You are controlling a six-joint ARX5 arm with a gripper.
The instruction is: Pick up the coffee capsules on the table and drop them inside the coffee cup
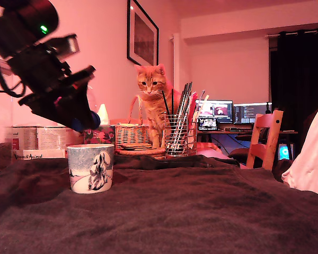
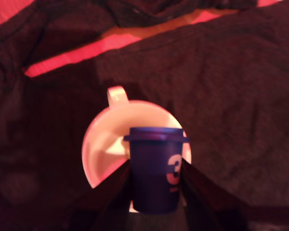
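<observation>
1. Exterior view: the black gripper [image 1: 87, 120] hangs from an arm that fills the upper left of the frame, tilted down toward the lower right. Its tip pinches a blue capsule [image 1: 85, 124], of which only a small rounded part shows, just above the rim of the cup [image 1: 90, 168] and clear of it.
2. The cup stands at left of centre on a dark, fuzzy blanket [image 1: 191, 211]. It is a wide, glazed mug with a pale rim and a painted wintry scene with a dark and white figure.
3. Behind it, near the middle of the frame, an orange cat [image 1: 151, 100] sits beside a woven basket [image 1: 130, 132] and a wire-mesh pen holder [image 1: 177, 135] full of pens. At far left, a box [image 1: 37, 153] bears print too small to read.
4. Wrist view: the two dark fingers [image 2: 202, 192] rise from the bottom edge and clamp the blue capsule [image 2: 155, 173] between them at lower centre. The capsule is tapered, with a flat wider rim, and carries a pinkish "3" on its side.
5. Directly beneath it lies the open mouth of the cup [image 2: 103, 144], round and smooth inside, its handle toward the upper part of the frame. Wrinkled dark blanket [image 2: 241, 96] surrounds it.
</observation>
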